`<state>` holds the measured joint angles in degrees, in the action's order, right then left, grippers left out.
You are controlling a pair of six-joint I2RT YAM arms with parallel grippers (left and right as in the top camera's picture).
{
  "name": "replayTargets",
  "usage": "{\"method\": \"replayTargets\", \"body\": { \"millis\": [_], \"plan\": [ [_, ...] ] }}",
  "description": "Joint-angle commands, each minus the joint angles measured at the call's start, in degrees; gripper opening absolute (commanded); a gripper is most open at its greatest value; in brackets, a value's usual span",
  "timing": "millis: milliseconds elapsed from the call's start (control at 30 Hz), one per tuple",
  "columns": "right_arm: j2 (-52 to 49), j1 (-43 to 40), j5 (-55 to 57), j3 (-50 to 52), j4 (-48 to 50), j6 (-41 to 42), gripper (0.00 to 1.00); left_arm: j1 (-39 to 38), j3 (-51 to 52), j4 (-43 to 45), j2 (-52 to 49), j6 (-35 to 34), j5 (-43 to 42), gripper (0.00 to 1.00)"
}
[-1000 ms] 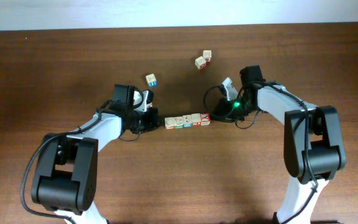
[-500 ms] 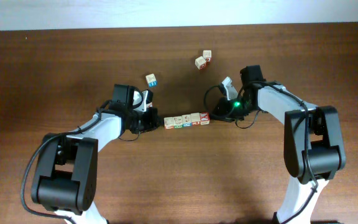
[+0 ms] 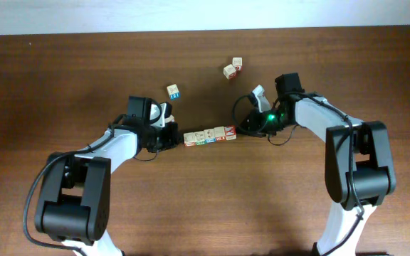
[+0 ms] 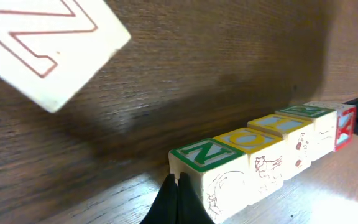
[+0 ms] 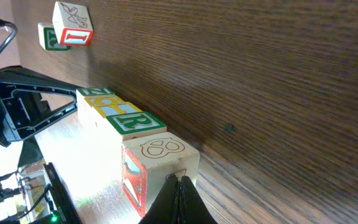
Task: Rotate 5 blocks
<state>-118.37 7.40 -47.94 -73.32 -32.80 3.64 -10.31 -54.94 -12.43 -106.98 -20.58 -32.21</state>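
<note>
Our left gripper (image 4: 178, 185), fingers pressed together, sits against the N end of the blocks (image 3: 210, 135). They form a row of five on the table (image 3: 205, 206). Our right gripper (image 5: 180, 186), likewise closed and empty, meets the far end. The row lies only slightly tilted, so we judge most turning remains. Beyond, three loose blocks (image 3: 229, 70) lie apart.

I see the row of five blocks (image 3: 210, 135) lying side by side, each touching the next, about the middle of the tabletop (image 3: 70, 71). My left gripper (image 4: 177, 190) sits at the row's left end, my right gripper (image 5: 180, 194) at its right end. Behind the row, toward the far edge, a single block (image 3: 173, 91) lies left of a pair of blocks (image 3: 233, 67) set close together.
</note>
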Motion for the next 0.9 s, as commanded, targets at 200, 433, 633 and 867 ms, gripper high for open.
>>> {"method": "replayTargets", "body": {
  "millis": [200, 433, 633, 867],
  "plan": [
    [0.2, 3.5, -5.4, -2.4, -1.7, -0.9, 0.04, -1.0, 0.5, 0.4, -0.4, 0.5, -4.0, 0.0],
    [1.5, 3.7, -5.4, -2.4, -2.3, -0.9, 0.04, -1.0, 0.5, 0.4, -0.4, 0.5, -4.0, 0.0],
    [2.0, 5.5, -5.4, -3.9, -3.4, -1.3, 0.04, -1.0, 0.5, 0.4, -0.4, 0.5, -4.0, 0.0],
    [2.1, 7.7, -5.4, -5.7, -4.1, -1.3, 0.04, -1.0, 0.5, 0.4, -0.4, 0.5, -4.0, 0.0]
  ]
}}
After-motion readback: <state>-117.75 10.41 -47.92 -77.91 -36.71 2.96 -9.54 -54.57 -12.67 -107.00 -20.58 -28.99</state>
